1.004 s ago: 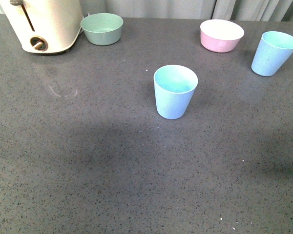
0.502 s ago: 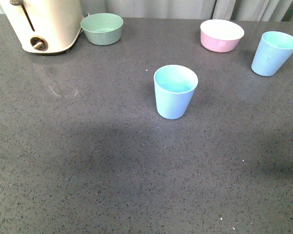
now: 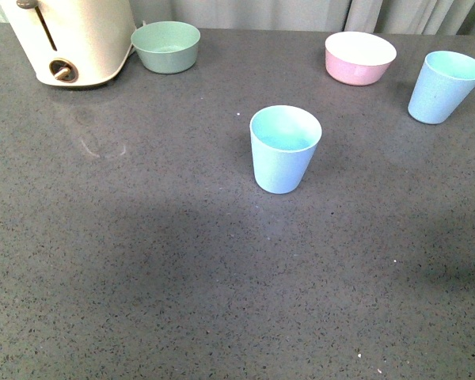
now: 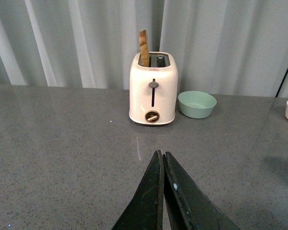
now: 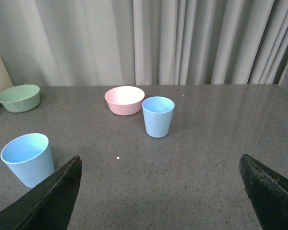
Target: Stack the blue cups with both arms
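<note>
Nothing is seen to have shifted on the speckled grey countertop (image 3: 142,261) since a second ago. The centre cup (image 3: 285,150), matte light blue and tapered to a narrow base, is stood upright mid-table. The far cup (image 3: 445,87), identical, is stood upright at the far right, near the glossy pink bowl (image 3: 360,58). A squat green bowl (image 3: 165,47) is set beside the smooth cream toaster (image 3: 71,39). The left gripper (image 4: 162,154) is seen pressed closed above the table; the right gripper (image 5: 160,160) is spread wide.
</note>
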You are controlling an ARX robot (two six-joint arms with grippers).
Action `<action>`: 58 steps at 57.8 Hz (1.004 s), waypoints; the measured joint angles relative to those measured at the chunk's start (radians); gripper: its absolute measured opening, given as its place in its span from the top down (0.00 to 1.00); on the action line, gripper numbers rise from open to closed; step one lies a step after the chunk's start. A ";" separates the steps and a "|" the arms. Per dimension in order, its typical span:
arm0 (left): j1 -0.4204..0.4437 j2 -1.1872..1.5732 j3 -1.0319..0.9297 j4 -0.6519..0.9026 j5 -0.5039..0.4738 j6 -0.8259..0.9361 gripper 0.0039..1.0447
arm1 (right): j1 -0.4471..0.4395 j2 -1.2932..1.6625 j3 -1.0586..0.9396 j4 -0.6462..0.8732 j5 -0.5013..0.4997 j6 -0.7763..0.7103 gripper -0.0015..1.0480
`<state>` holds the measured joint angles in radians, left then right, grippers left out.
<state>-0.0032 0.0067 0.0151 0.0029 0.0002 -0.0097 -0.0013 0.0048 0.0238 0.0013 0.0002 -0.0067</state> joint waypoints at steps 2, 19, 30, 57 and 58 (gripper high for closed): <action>0.000 0.000 0.000 0.000 0.000 0.000 0.99 | 0.000 0.000 0.000 0.000 0.000 0.000 0.09; 0.000 -0.001 0.000 -0.001 0.000 0.000 0.96 | -0.126 0.384 0.157 -0.293 -0.165 0.146 0.09; 0.000 -0.001 0.000 -0.001 0.000 0.000 0.60 | -0.229 0.787 0.316 0.011 -0.245 -0.082 0.09; 0.000 -0.001 0.000 -0.002 0.000 0.002 0.08 | -0.120 1.635 0.934 0.000 -0.279 -0.716 0.09; 0.000 -0.001 0.000 -0.002 0.000 0.002 0.08 | -0.111 1.668 0.976 -0.026 -0.280 -0.742 0.09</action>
<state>-0.0032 0.0059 0.0151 0.0013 0.0002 -0.0078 -0.1127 1.6726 0.9997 -0.0246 -0.2802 -0.7486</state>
